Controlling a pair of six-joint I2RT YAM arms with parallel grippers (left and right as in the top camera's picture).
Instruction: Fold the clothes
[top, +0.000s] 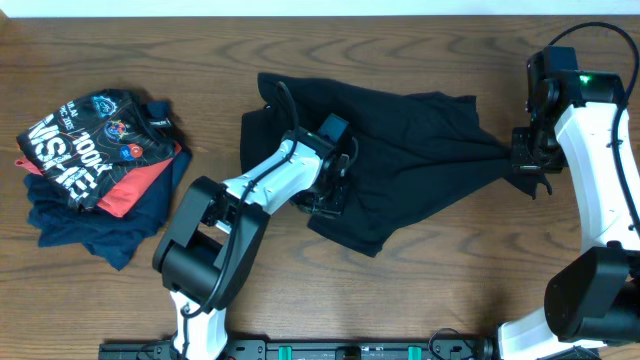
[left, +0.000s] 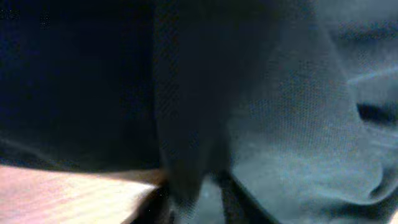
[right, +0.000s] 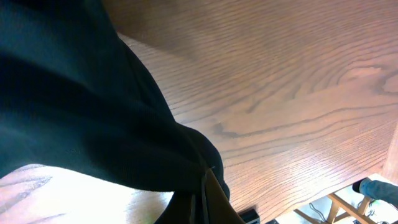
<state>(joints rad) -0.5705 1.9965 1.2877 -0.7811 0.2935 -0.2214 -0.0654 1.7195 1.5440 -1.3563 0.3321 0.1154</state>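
Observation:
The black polo shirt (top: 420, 140) lies crumpled across the middle of the wooden table, stretched toward the right. My left gripper (top: 328, 196) is down on the shirt's lower left part and pinches a fold of its fabric (left: 186, 180); cloth fills the left wrist view. My right gripper (top: 525, 160) is shut on the shirt's right tip and holds it pulled out to the right; in the right wrist view (right: 205, 193) the fabric (right: 93, 112) bunches between the fingers. Collar, buttons and logo are hidden.
A pile of folded garments (top: 100, 170) sits at the left: a printed black tee on top of red and navy ones. The table's right edge (right: 373, 162) lies close beyond my right gripper.

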